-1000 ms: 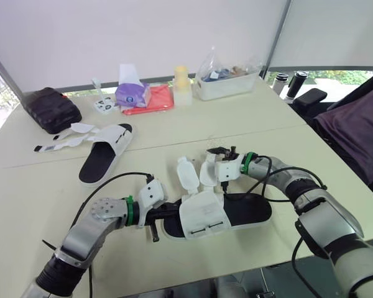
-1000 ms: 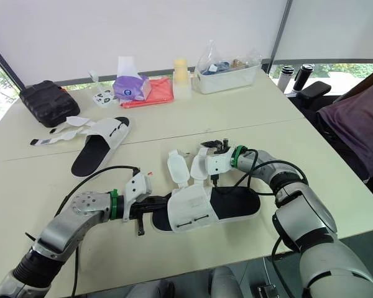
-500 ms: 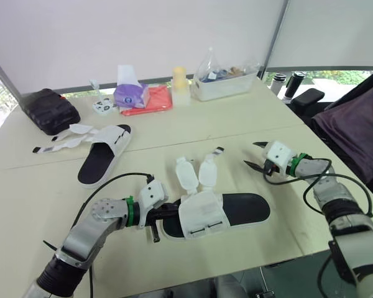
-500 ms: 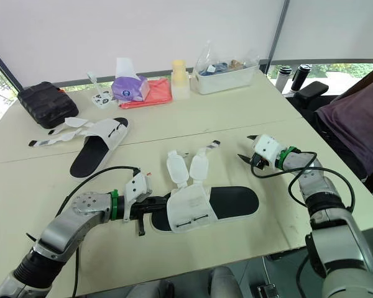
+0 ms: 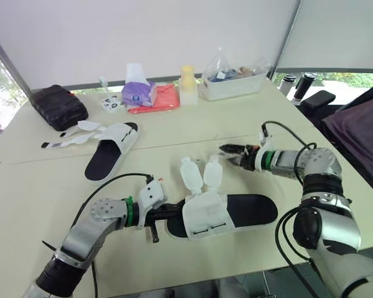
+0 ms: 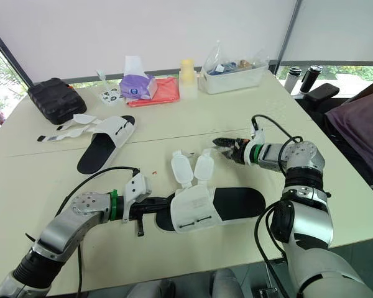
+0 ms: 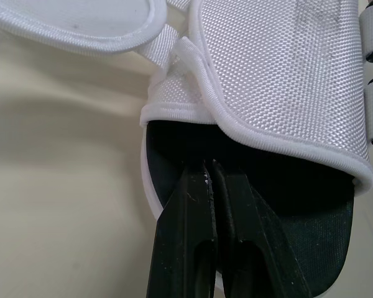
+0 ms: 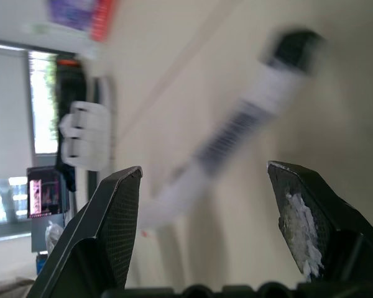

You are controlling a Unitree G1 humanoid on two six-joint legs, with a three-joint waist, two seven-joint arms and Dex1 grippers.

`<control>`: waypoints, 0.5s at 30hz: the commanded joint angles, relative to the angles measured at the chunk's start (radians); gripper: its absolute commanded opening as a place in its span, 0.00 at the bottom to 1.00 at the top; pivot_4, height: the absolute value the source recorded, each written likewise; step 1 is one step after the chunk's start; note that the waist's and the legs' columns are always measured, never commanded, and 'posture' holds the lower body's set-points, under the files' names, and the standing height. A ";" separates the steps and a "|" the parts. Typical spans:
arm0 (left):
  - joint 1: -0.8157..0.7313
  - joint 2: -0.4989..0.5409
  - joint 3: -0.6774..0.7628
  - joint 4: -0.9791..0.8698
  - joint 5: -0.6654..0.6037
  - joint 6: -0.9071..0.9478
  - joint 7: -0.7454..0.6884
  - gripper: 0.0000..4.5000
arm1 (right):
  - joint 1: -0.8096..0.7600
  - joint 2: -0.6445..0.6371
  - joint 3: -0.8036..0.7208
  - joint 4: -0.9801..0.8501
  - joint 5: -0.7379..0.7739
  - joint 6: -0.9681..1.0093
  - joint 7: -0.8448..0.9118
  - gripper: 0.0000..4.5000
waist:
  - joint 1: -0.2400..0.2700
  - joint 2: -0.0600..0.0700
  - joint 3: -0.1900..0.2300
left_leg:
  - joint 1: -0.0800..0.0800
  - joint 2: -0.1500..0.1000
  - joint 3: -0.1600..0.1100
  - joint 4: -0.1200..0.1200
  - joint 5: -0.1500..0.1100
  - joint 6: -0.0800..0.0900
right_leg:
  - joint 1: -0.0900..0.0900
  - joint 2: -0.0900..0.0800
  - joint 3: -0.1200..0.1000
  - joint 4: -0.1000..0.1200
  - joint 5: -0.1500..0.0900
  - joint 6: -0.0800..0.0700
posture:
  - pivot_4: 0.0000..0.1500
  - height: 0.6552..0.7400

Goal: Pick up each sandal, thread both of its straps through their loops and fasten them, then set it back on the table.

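Left tool (image 7: 209, 167) closed at sandal (image 5: 248, 208) toe edge; right tool (image 5: 225, 149) spread

Your head pair looks forward and down over the table (image 5: 193, 127); both eyes share the whole top. Left wrist camera sits tight on the near sandal (image 7: 280, 68), at its toe. Right wrist camera looks low across the tabletop at a strap (image 8: 236, 130).

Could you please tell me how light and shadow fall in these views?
Eye views: even daylight from the blinds, and the near sandal throws only a faint shadow on the table. Left wrist view: the left claw meets deep shade under the white upper. Right wrist view: ahead of the open right claw, a strap casts a soft shadow and the window glares.
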 commanded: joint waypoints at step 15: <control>0.021 -0.011 0.005 -0.028 0.007 -0.007 0.030 0.03 | -0.132 0.099 -0.071 0.201 -0.068 -0.261 0.008 0.48 | -0.012 0.001 0.000 | -0.001 0.001 0.000 0.000 0.000 0.000 | -0.001 0.001 0.000 0.001 0.000 0.001 | 1.00 1.00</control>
